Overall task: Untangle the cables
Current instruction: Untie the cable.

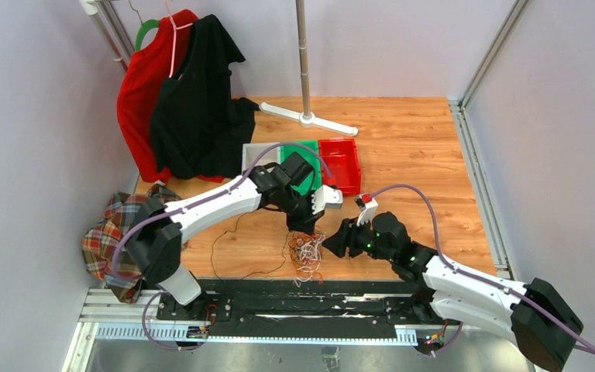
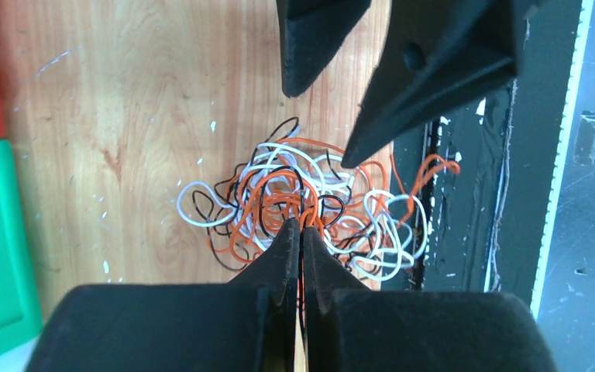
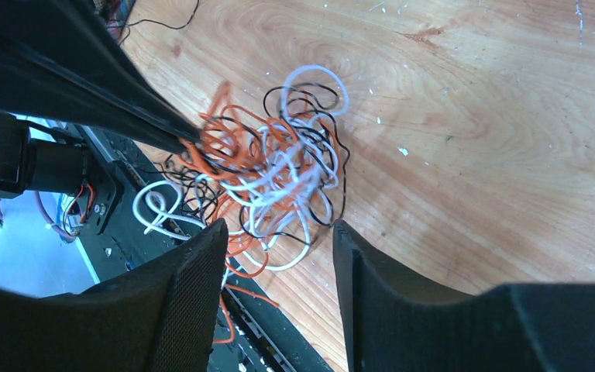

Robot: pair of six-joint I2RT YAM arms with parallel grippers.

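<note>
The cables (image 1: 307,253) form a fist-sized tangle of white, orange and black wires at the table's near edge, partly over the black rail. My left gripper (image 1: 304,228) comes down on the tangle from behind. In the left wrist view its tips (image 2: 300,226) are shut, with orange and black strands of the cables (image 2: 294,190) pinched between them. My right gripper (image 1: 334,246) sits just right of the tangle. In the right wrist view it (image 3: 279,226) is open, with the cables (image 3: 271,167) just beyond its tips and nothing between its fingers (image 3: 201,263).
Red bin (image 1: 339,164), green bin (image 1: 304,147) and a pale bin (image 1: 261,153) stand behind the arms. A stand's white base (image 1: 307,118) and hanging red and black garments (image 1: 186,101) are at the back. Plaid cloth (image 1: 112,232) lies left. A thin black wire (image 1: 225,248) loops left of the tangle.
</note>
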